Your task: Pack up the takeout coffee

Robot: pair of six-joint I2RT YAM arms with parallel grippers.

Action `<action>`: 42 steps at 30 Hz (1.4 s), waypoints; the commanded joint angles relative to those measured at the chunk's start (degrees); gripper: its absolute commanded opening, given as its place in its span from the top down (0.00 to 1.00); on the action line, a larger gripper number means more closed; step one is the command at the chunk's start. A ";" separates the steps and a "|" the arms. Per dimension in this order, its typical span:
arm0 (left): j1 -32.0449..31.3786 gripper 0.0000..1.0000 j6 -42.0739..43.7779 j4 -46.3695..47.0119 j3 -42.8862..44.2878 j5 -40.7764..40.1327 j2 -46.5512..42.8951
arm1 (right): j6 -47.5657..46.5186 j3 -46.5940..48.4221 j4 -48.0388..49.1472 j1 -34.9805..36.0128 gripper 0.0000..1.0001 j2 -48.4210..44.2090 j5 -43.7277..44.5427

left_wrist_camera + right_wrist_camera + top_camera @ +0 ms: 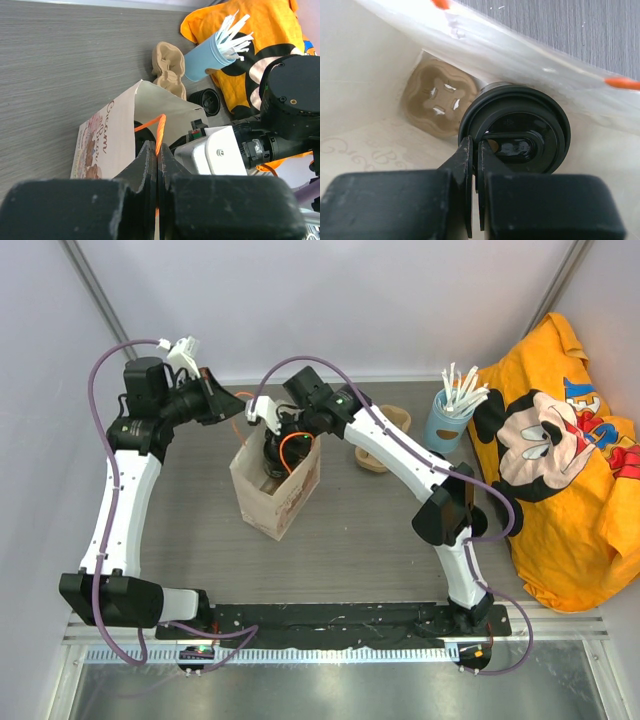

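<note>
**Seating the Takeout Coffee in the Bag**

Working through the placing step: reaching the right hand down inside the paper bag and pinching the rim of the takeout coffee. Closing the fingers to a bare sliver, seemingly with the rim between them, though judging that from a cramped angle. Holding the coffee low in the bag, at 4 o'clock of an empty well in the cardboard carrier on the bag floor. Not allowing any call between seated in a well and merely hanging above one. Clamping the left hand fully shut on the orange handle, drawing the bag mouth toward 11 o'clock in the overhead view.

Calling next, most likely, for settling the cup squarely into a well. Then easing the right fingers apart and rising straight out without snagging the handle or tipping the cup.

Showing cup and carrier best through the right wrist camera; partly hiding both overhead behind arm and bag wall. Catching, from the left wrist only, another black cup standing on the counter just beside a spare carrier, near a blue cup of white sticks.
</note>
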 commanded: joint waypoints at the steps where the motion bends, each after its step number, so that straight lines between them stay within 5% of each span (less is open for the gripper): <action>1: 0.59 0.99 0.56 1.22 -0.06 0.79 -0.71 | -9.48 4.47 -4.15 -0.36 0.99 0.65 -3.46; 24: 0.33 0.98 0.21 3.95 -1.55 8.88 1.49 | -24.35 11.94 -9.43 2.27 0.99 5.22 -5.13; 42: 0.24 0.98 3.02 0.79 0.47 8.88 2.46 | -24.97 11.94 -10.92 2.45 0.99 6.72 4.88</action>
